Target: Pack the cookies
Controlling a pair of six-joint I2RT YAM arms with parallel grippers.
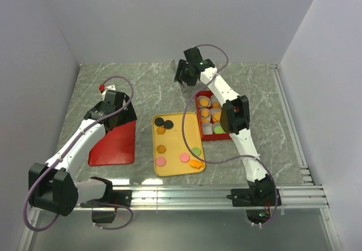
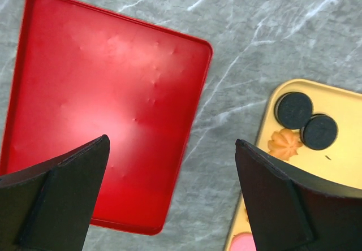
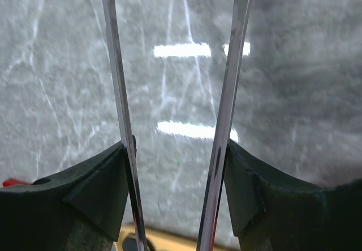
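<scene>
Cookies lie loose on a yellow tray [image 1: 176,169]: two black ones [image 1: 164,122], orange rounds [image 1: 161,148], pink ones [image 1: 184,158] and a green one [image 1: 196,150]. A red box [image 1: 199,101] to its right holds white paper cups filled with orange and green cookies [image 1: 216,129]. My right gripper [image 1: 184,77] is partly closed on metal tongs [image 3: 229,92], held above the bare table behind the box; the tongs' blades stand apart and empty. My left gripper [image 2: 172,143] is open and empty, above a red lid [image 2: 102,98].
The red lid [image 1: 116,146] lies flat left of the yellow tray. Grey marble tabletop runs between white walls. A metal rail [image 1: 226,193] runs along the near edge, and a rail track [image 1: 291,121] runs along the right side.
</scene>
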